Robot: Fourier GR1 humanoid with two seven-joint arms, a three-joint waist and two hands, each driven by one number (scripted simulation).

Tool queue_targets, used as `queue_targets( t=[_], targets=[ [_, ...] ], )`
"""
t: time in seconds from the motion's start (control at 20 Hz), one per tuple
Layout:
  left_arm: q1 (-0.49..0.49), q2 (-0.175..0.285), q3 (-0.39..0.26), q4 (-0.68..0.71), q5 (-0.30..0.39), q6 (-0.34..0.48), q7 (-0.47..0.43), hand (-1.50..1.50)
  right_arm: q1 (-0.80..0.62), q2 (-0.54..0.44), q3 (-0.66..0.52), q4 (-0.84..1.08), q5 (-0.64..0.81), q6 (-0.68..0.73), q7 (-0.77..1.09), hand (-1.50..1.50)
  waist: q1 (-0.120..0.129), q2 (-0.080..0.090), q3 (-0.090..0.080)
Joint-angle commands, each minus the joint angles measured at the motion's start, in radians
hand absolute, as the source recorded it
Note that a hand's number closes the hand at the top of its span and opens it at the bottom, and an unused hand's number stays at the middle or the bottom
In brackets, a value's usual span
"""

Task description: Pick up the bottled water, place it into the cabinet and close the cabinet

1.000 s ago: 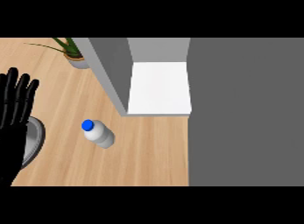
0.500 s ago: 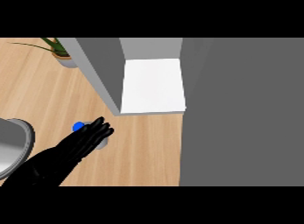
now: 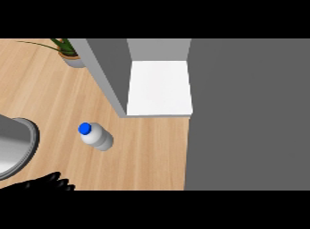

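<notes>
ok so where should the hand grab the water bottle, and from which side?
Probably round the pale body of the bottle, below the blue cap: the body is round and the widest part, while the cap is small. Come from the view's lower left, where the left hand shows; bare counter lies between them, and the cabinet stands on the far side.

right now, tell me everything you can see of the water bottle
The bottled water is a small bottle with a pale, whitish body and a bright blue cap; it looks like plastic. Seen from steeply above, it appears to stand upright on the wooden counter, cap on. It sits just below and left of the open cabinet and to the right of a round grey metal vessel, apart from both. Nothing touches it except the counter; the left hand shows at the lower edge, clear of it.
</notes>
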Motion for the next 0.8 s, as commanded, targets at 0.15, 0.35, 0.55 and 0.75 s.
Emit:
queue_targets(
  t=[0.15, 0.35, 0.55, 0.75],
  targets=[
    [0.102, 0.204, 0.184, -0.053, 0.306, -0.08, 0.036, -1.5, 0.079, -0.031, -0.066, -0.196, -0.131, 0.001, 0.121, -1.5, 0.011, 0.0, 0.0],
    [0.122, 0.264, 0.288, -0.045, 0.404, -0.097, 0.04, -1.5, 0.149, -0.037, -0.113, -0.217, -0.194, 0.05, 0.092, -1.5, 0.006, -0.002, 0.0],
    [0.208, 0.266, 0.349, -0.056, 0.45, -0.135, 0.061, -1.5, 0.17, -0.013, -0.099, -0.199, -0.173, 0.064, 0.074, -1.5, 0.015, -0.003, 0.0],
    [0.211, 0.272, 0.374, -0.002, 0.481, -0.17, 0.08, -1.5, 0.131, -0.034, -0.133, -0.22, -0.207, 0.055, 0.117, -1.5, 0.01, 0.0, 0.0]
  ],
)
